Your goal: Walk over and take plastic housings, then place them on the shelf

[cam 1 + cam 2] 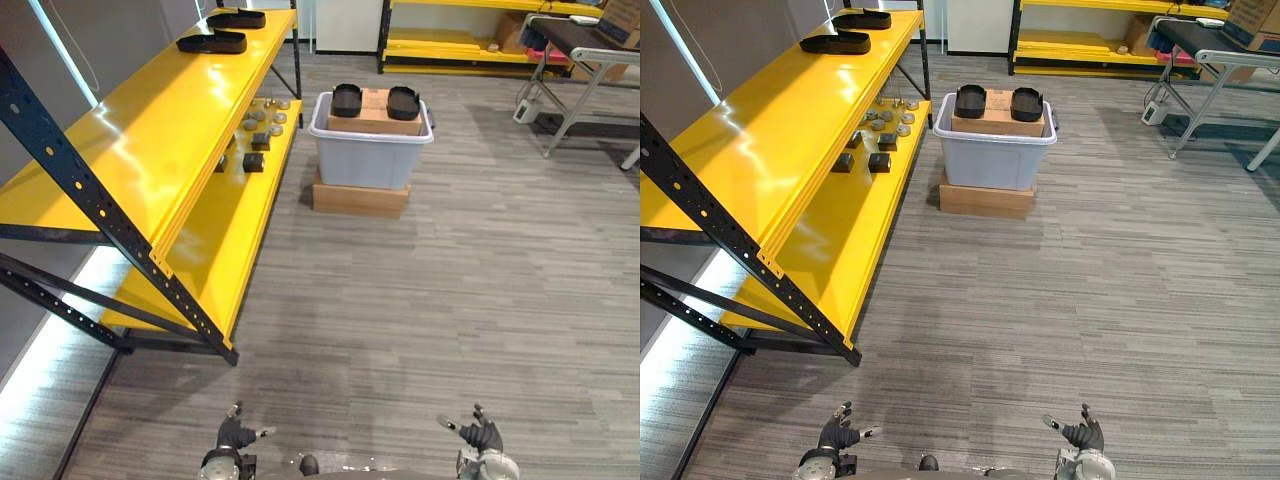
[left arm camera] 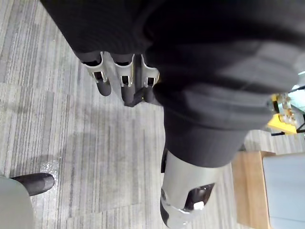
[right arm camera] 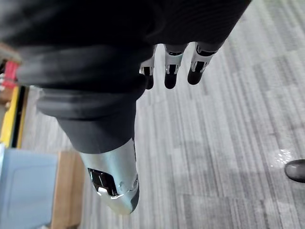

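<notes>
Closest to me hang both hands, low at the near edge of the eye views; my left hand (image 1: pixel 233 435) is on the left and my right hand (image 1: pixel 483 436) on the right, well apart, each over the grey striped floor (image 1: pixel 420 320); both are loosely spread and hold nothing; in the left wrist view my left fingers (image 2: pixel 104 86) point down at bare floor, relaxed, with the thumb apart from them; my right fingers (image 3: pixel 171 76) look the same in the right wrist view.

Ahead of me, across the open floor, a grey plastic bin (image 1: pixel 368 158) sits on a flat wooden base (image 1: pixel 360 198); a cardboard box (image 1: pixel 374 115) rises out of the bin, and two black plastic housings (image 1: pixel 346 100) rest side by side on top of the box, apart from each other.

To my left runs the yellow shelf rack (image 1: pixel 150 130) with dark uprights; at the far end of its top shelf lies a second pair of housings (image 1: pixel 213 42), one beyond the other; on the lower shelf (image 1: pixel 225 240) sit small dark blocks (image 1: pixel 254 160) and, farther along, round silvery parts (image 1: pixel 265 115); the bin stands just beside that end of the rack.

Farther off stand another yellow rack (image 1: pixel 470 45) and, to my right, a grey table (image 1: pixel 590 45).
</notes>
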